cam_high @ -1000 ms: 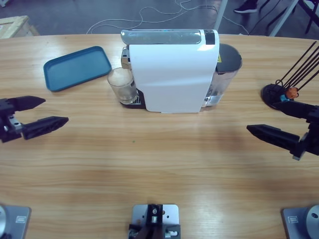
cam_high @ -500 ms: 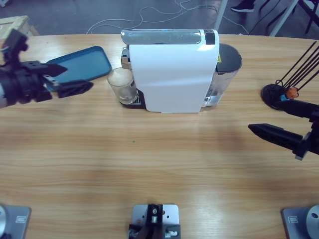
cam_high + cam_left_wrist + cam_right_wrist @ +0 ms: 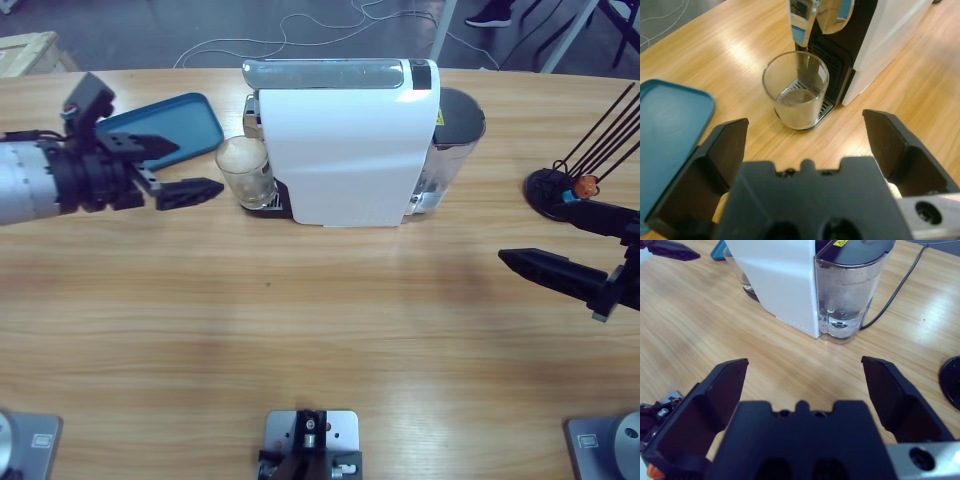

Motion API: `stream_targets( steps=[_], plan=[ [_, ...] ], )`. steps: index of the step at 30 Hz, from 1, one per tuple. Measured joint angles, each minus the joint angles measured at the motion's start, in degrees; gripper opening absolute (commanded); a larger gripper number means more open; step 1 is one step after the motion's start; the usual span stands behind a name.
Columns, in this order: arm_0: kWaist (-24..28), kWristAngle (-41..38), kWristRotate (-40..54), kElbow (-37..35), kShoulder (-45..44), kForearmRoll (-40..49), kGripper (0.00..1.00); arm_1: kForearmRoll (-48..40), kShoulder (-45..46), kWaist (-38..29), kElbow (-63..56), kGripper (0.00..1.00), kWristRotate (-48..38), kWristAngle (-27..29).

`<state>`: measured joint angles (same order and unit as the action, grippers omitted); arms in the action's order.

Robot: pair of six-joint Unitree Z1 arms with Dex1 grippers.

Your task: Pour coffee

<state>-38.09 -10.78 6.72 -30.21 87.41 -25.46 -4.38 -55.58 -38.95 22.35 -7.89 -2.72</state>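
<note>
Glass (image 3: 796, 90) on coffee machine (image 3: 345, 140) tray just beyond spread left fingers (image 3: 190, 190); right fingers (image 3: 545, 265) apart, far off

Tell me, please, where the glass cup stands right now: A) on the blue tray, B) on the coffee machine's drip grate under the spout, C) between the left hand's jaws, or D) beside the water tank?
B: the glass cup sits on the drip grate of the coffee machine, with the left hand open and short of it.
</note>
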Motion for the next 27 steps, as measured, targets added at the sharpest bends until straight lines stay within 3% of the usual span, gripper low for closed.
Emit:
stream_targets(
  steps=[14, 27],
  plan=[
    [-0.83, -2.58, -0.28, 0.01, 14.34, -14.54, 0.977, 0.0, 0.07, 0.0, 0.0, 1.0, 0.0, 0.0],
    [-0.86, -0.92, -1.13, -0.64, 18.98, -17.13, 0.987, 0.0, 1.15, 0.0, 0.0, 1.0, 0.01, 0.0]
  ],
)
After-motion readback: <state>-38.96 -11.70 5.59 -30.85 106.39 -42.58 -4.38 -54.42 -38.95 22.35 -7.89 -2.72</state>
